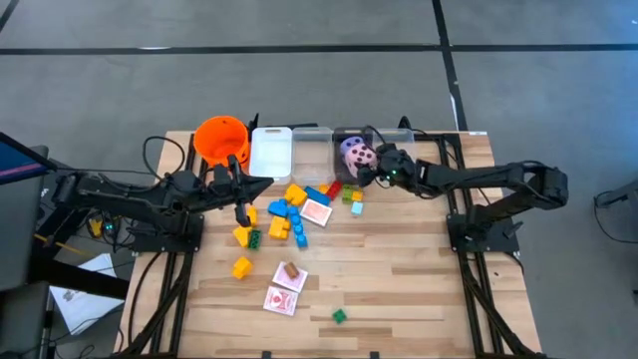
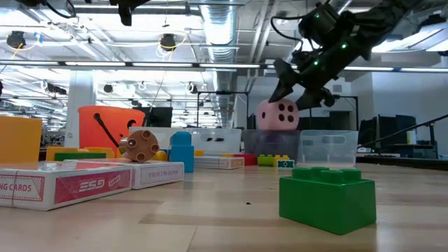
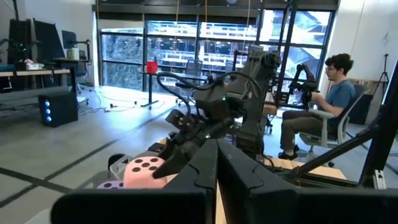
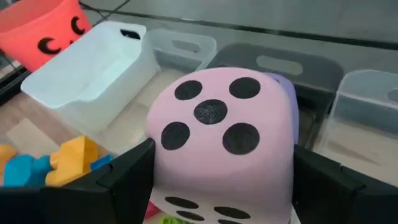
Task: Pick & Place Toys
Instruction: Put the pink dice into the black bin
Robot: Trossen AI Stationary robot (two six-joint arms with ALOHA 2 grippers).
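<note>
Fingers of the right gripper [image 4: 217,180] clamp the pink die [image 4: 221,140] between them — clear bins [image 4: 367,106] just beyond, purple die [image 4: 289,99] behind. Left gripper [image 1: 242,214] closed, empty, above the blocks [image 1: 284,214].

Toys, tubs and arms on the table, counted by kind

Two big soft dice: a pink die [image 1: 363,157] and a purple die [image 1: 351,146] just behind it. One orange bucket [image 1: 220,139]. Four bins in a row: a white bin [image 1: 270,151], a clear bin, a dark bin and another clear bin [image 1: 403,135], mostly hidden by an arm. Three playing-card packs: one [image 1: 316,213] among the blocks, one [image 1: 289,275] with a round wooden piece on it, one [image 1: 281,300] nearest the front edge. Small blocks in four colours: several yellow blocks [image 1: 241,267], several blue blocks [image 1: 278,208], at least one red block [image 1: 334,188], and about three green blocks [image 1: 339,316]; the heap is too crowded for an exact count. Two robot arms.
</note>
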